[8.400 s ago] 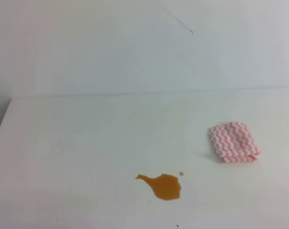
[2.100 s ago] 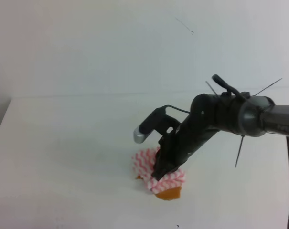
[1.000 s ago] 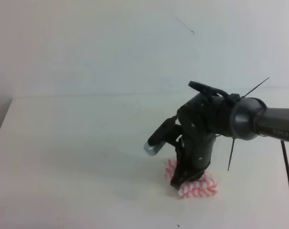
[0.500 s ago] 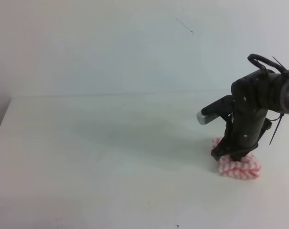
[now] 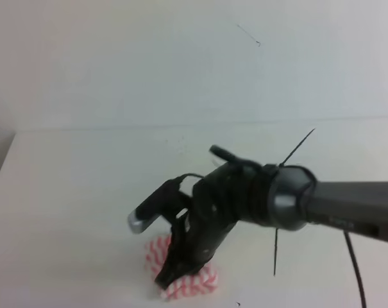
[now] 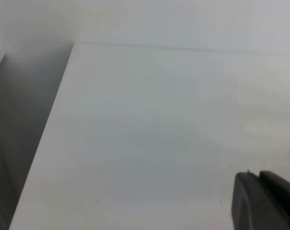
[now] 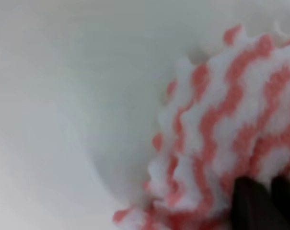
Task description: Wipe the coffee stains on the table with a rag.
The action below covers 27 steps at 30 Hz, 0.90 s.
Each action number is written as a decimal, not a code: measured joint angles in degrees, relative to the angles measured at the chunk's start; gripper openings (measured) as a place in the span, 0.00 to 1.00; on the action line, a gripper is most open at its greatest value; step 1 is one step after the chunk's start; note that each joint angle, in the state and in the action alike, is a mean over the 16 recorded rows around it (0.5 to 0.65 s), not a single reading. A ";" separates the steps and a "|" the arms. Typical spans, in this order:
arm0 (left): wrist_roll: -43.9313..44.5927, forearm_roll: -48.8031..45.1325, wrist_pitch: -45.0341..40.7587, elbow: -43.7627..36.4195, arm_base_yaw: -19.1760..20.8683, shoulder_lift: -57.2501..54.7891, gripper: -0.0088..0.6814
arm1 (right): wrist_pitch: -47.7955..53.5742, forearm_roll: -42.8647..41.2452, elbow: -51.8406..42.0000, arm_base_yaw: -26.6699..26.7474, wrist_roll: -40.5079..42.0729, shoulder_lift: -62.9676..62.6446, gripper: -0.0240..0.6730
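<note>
rag (image 5: 181, 277): bunched near counter (image 5: 72, 205) front edge
right fingers (image 7: 262, 203): closed on rag
left fingers (image 6: 264, 201): state unclear

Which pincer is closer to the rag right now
Right. The right pincer is clamped on the rag against the table; the left pincer is elsewhere, no rag in its view.

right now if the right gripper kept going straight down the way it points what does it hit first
The right gripper already pinches the rag; straight on it likely meets the table under the cloth.
</note>
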<state>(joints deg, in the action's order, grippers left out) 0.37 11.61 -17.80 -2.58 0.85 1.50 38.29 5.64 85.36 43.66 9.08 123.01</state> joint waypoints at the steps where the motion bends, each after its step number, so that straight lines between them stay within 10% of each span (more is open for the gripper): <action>1: 0.00 0.00 0.00 0.00 0.00 0.00 0.01 | -0.14 0.27 0.04 1.59 0.25 0.05 0.07; 11: 0.00 0.00 0.00 0.00 0.00 0.00 0.01 | 5.84 -13.28 -3.50 8.17 -7.16 -1.22 0.07; 20: 0.00 0.00 0.00 0.00 0.00 0.00 0.01 | 7.52 -28.38 -11.25 -2.99 -18.66 -5.14 0.07; 27: 0.00 0.00 0.00 0.00 0.00 0.00 0.01 | 3.74 -22.49 -13.87 -13.28 -18.12 -7.06 0.07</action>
<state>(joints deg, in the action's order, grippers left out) 0.37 11.61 -17.80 -2.58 0.85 1.50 42.03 -16.85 71.50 30.38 -9.04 115.95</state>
